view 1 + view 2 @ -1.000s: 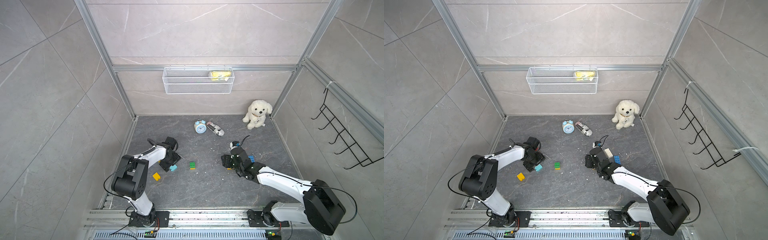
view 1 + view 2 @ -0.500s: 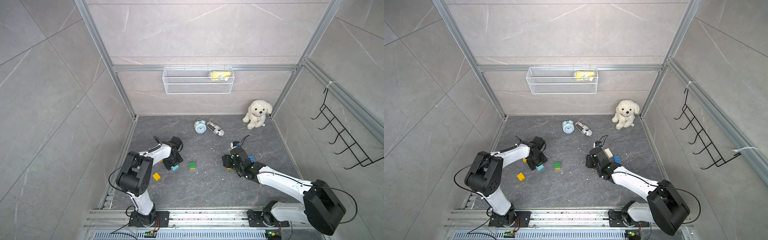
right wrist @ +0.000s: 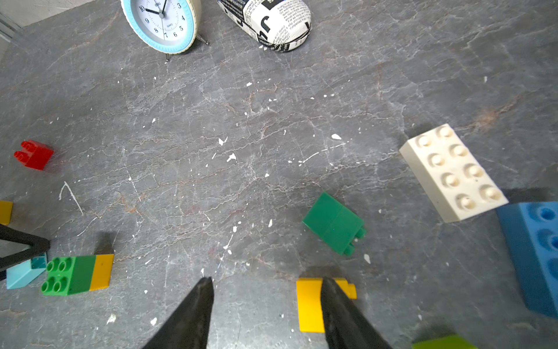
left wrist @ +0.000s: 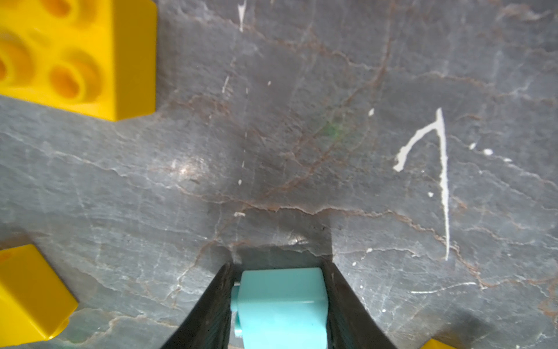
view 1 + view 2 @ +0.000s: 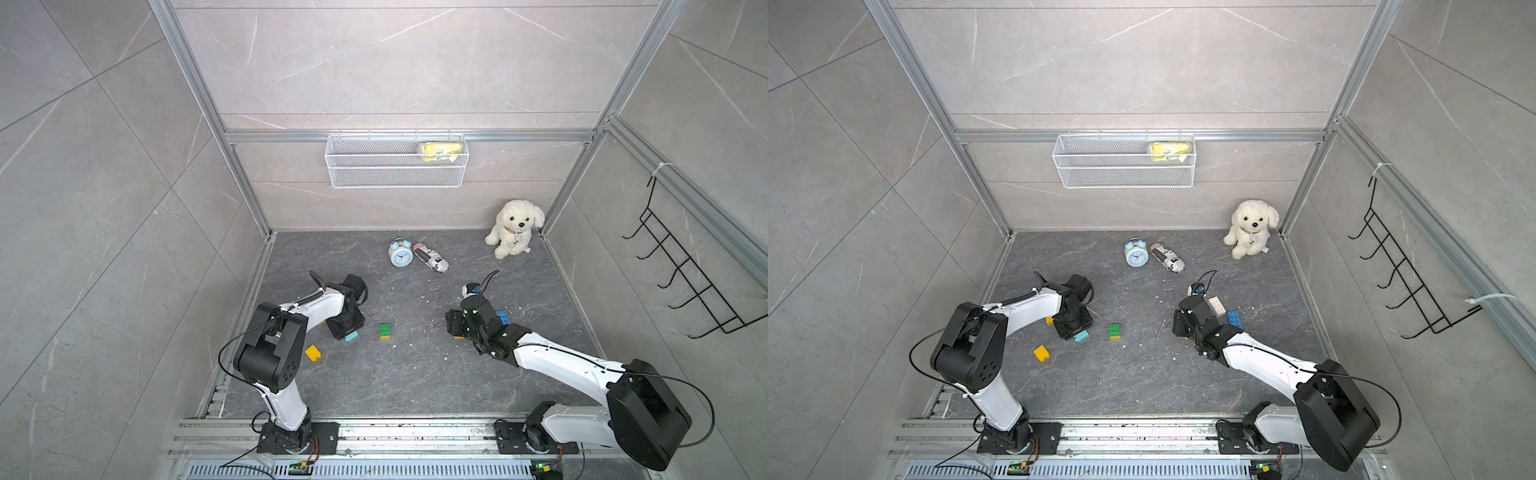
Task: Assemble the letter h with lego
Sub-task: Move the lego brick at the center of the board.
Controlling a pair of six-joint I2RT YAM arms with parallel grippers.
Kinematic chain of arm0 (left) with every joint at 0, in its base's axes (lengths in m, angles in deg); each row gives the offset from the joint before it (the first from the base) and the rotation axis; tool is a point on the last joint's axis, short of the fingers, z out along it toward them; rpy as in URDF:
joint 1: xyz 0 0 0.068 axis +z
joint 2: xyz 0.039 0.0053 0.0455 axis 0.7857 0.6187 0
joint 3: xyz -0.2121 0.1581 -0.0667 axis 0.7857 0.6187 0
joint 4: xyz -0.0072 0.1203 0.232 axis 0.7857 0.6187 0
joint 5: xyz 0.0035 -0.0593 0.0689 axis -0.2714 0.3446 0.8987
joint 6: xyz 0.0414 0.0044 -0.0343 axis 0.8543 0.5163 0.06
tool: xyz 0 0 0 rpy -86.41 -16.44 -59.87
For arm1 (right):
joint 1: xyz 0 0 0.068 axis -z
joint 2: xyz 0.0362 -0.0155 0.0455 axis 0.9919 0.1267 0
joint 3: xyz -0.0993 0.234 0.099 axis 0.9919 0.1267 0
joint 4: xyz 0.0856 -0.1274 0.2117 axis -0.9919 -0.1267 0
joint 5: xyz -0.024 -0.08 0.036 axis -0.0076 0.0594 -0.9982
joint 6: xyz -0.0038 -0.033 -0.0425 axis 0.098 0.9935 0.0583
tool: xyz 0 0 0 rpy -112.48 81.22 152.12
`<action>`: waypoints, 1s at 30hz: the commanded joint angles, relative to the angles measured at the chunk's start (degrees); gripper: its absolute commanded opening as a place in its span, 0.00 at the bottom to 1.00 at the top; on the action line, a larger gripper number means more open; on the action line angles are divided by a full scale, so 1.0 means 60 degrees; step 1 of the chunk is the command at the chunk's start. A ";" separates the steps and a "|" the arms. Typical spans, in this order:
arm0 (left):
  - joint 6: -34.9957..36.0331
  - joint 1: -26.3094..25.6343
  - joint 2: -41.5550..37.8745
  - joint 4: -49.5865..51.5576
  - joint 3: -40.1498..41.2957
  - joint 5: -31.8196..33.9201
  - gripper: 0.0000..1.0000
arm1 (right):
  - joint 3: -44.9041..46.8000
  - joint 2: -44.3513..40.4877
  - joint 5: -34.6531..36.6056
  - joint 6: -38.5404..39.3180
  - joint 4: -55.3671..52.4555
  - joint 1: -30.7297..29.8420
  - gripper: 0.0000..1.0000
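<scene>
Grip on the left: left pincer [image 4: 277,266] clamps the light blue brick [image 4: 280,305] squarely between its tips, down at the floor [image 4: 302,151]. Right pincer [image 3: 267,280] hangs open, bare floor in its gap, a yellow brick [image 3: 309,305] partly hidden by one tip.

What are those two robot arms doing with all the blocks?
They are meant to build a letter h. The left gripper has its jaws pressed against both sides of a light blue brick. The right gripper is open and holds nothing, with a yellow brick right beside one jaw. A green-and-yellow stack lies between the arms, and a white brick and others lie loose, so no h shows yet.
</scene>
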 commanded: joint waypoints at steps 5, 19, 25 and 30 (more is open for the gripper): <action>0.0862 -0.1018 -0.0578 0.0414 0.0520 -0.0380 0.26 | -0.0247 -0.0117 0.0072 0.0197 -0.0098 -0.0078 0.60; 0.1445 -0.3800 -0.1302 0.0380 0.1077 -0.0551 0.39 | 0.0032 -0.0353 -0.0704 0.0707 0.0664 -0.0268 0.63; 0.1658 -0.4030 -0.1034 0.0227 0.0903 -0.0354 0.65 | -0.0172 0.0086 -0.1703 0.1136 0.0947 -0.0467 0.69; 0.1605 -0.4033 -0.1690 0.0375 0.0796 -0.0081 0.83 | -0.0286 0.0398 -0.2508 0.1748 0.1425 -0.0985 0.73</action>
